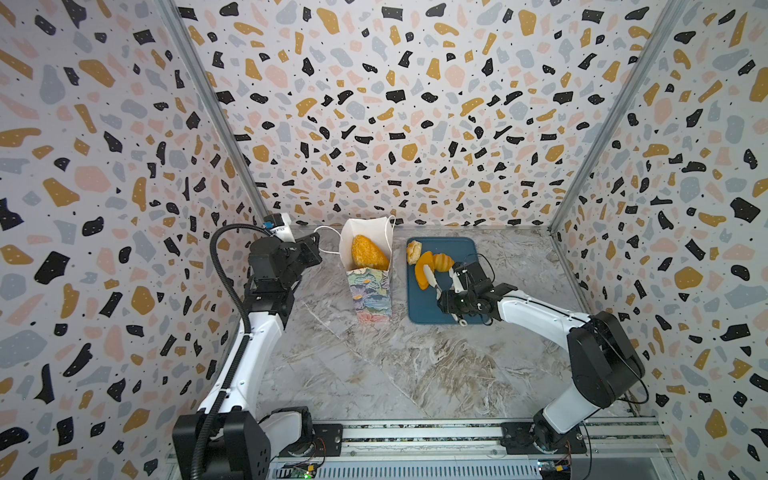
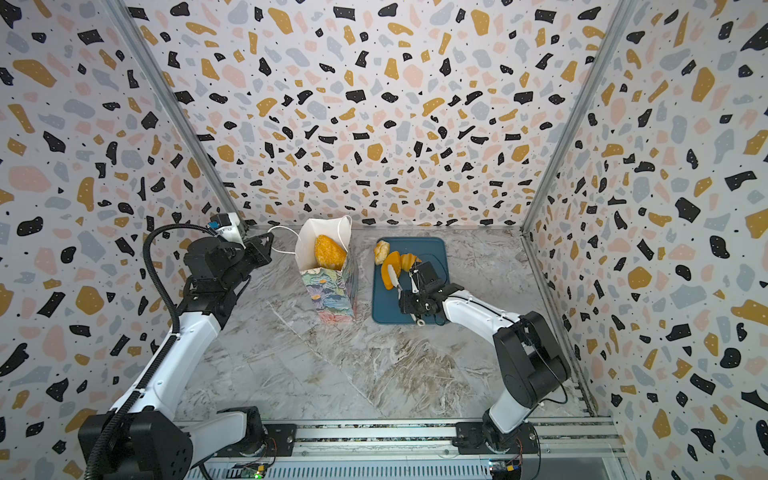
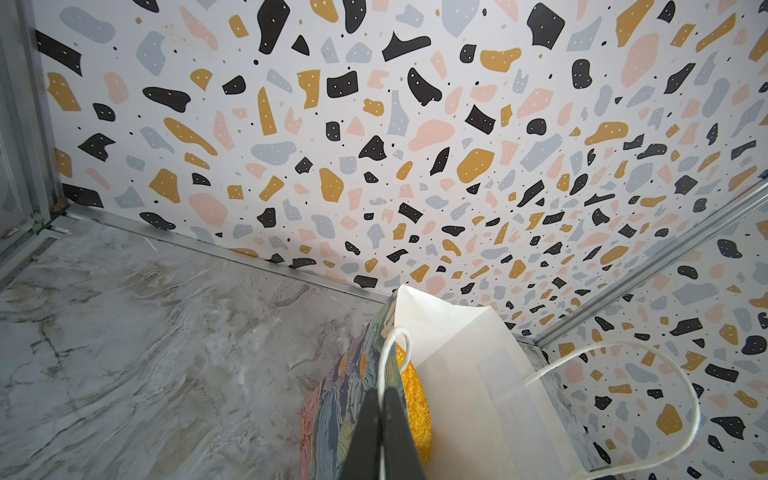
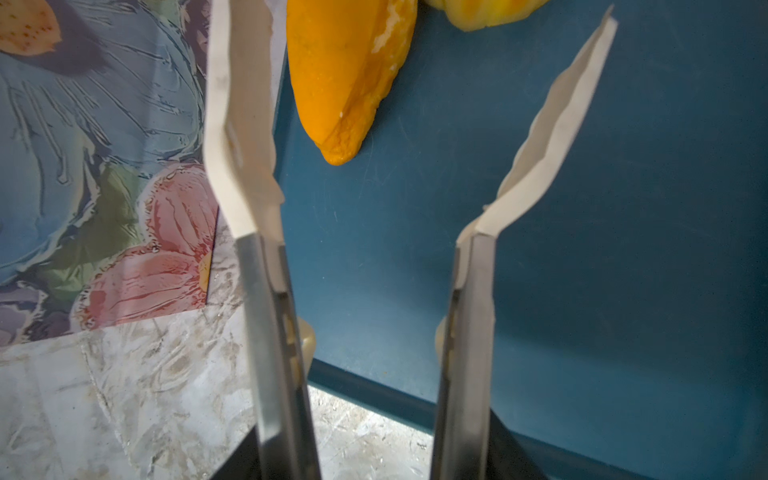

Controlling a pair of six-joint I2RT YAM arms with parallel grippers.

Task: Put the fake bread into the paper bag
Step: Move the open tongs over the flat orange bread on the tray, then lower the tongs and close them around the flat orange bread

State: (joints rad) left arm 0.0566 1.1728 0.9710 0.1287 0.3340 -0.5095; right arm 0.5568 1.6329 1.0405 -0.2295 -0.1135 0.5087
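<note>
Since the smooth orange oval (image 1: 423,272) lies closest to the right gripper of the three fake breads seen outside the paper bag, it looks like the next one to go. It will probably handle as a light, slightly yielding toy with a slick skin. A hold across its narrow middle should therefore serve better than one at a tapered end, where it could squirt out. Just beside it, on the side away from the bag, is a ridged roll (image 1: 444,262), and a tan pastry (image 1: 413,251) sits just behind the oval, towards the bag. All three rest on the dark-blue tray (image 1: 432,313), which lies just beside the bag.

The right gripper (image 1: 439,272) hangs over the tray with its white-tipped fingers (image 4: 239,124) apart and nothing between them, the oval's tip just ahead of the gap. Inside the bag a big seeded loaf (image 1: 369,252) stands on end and fills much of the narrow mouth; whatever lies under it is hidden. On the bag's other side the left gripper (image 3: 382,395) has its jaws pressed together, seemingly on a cord handle (image 3: 400,329), which should steady the light, tippable paper.
</note>
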